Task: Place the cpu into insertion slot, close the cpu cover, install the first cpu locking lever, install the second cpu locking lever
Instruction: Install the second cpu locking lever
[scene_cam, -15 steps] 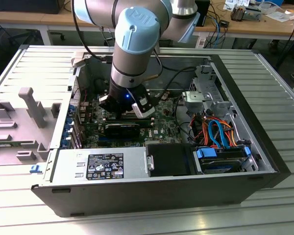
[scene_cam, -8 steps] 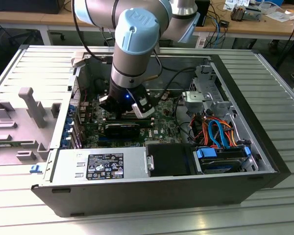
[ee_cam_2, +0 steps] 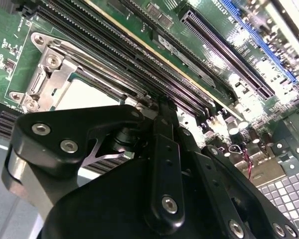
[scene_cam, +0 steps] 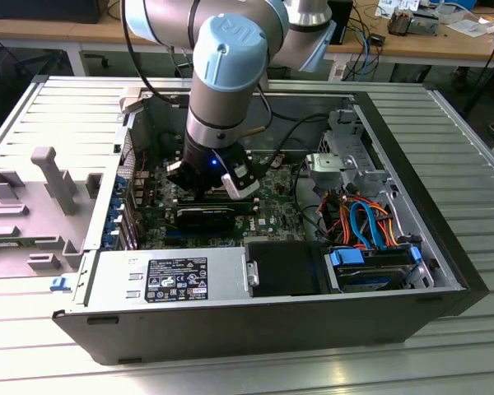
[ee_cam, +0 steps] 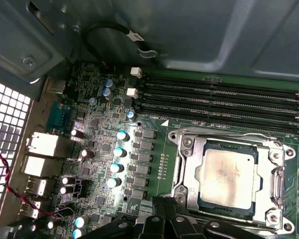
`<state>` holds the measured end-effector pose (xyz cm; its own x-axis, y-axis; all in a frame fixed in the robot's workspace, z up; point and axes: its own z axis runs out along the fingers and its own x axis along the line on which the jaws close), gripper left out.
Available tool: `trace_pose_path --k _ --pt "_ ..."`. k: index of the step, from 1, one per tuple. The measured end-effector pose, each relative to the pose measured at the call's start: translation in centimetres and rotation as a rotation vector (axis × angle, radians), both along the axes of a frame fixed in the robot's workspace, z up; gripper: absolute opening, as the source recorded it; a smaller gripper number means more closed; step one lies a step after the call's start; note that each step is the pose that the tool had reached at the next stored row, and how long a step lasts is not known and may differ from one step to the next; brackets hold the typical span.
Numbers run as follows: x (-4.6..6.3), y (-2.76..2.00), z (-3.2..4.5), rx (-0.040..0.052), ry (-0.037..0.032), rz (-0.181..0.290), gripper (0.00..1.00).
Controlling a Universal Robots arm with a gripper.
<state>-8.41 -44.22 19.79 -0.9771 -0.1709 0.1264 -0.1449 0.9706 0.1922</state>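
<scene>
Exterior view first: the case (scene_cam: 255,325) lies open on its side on a slatted table (scene_cam: 453,354), and my arm (scene_cam: 226,74) reaches down into it from the far side. Inside, the green board (scene_cam: 152,216) fills the floor of the case toward the exterior view's left, with the grey power supply (scene_cam: 169,278) along the near wall and a bundle of orange and blue cables (scene_cam: 362,220) toward the exterior view's right. My gripper (scene_cam: 207,188) hangs low over the middle of the board.

Long black memory slots (ee_cam: 224,97) run beside the socket in both wrist views. The cover (ee_cam: 189,172) lies flat on the slot (ee_cam: 205,201), its silver frame around the cpu (ee_cam: 228,175), whose dull metal top shows through the square cutout. The cpu is seated in the slot, level with the frame. In the second wrist view the same cover (ee_cam_2: 52,74) sits just past my black fingers (ee_cam_2: 162,149), with the pale cpu (ee_cam_2: 87,95) partly hidden behind them.

My fingers look drawn together with nothing between them, and their tips sit just beside the cover's edge; whether they touch it I cannot tell.
</scene>
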Motion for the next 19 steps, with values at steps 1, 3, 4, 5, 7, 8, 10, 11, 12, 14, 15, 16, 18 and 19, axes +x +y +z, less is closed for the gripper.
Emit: trace_pose_path --k 1,3,4,5,7,8,10,11,12,14,15,16,18,19 --pt "0.0 0.01 0.22 -0.0005 -0.0013 0.000 0.11" --pt "0.0 0.02 0.77 -0.0012 -0.0015 0.000 0.11" --pt "0.0 0.03 0.96 -0.0009 -0.0018 0.000 0.11" --pt "0.0 0.03 1.26 -0.0011 -0.0020 0.000 0.11" --pt "0.0 0.05 1.28 -0.0008 -0.0020 0.000 0.11" --pt "0.2 0.09 1.28 -0.0009 -0.0006 0.000 0.11" --pt "1.4 0.39 1.19 -0.0010 0.0149 0.000 0.11" --pt "2.1 0.64 1.12 -0.0011 0.0220 0.000 0.11" --pt "2.6 0.92 1.06 -0.0009 0.0258 0.000 0.11" --pt "3.1 1.35 0.97 -0.0006 0.0295 0.000 0.11" --pt "3.3 1.67 0.92 -0.0006 0.0308 0.000 0.11" --pt "3.5 2.37 0.83 -0.0004 0.0317 0.000 0.11" --pt "3.7 3.46 0.72 -0.0003 0.0325 0.000 0.11" --pt "3.8 3.98 0.68 -0.0005 0.0330 0.000 0.11"
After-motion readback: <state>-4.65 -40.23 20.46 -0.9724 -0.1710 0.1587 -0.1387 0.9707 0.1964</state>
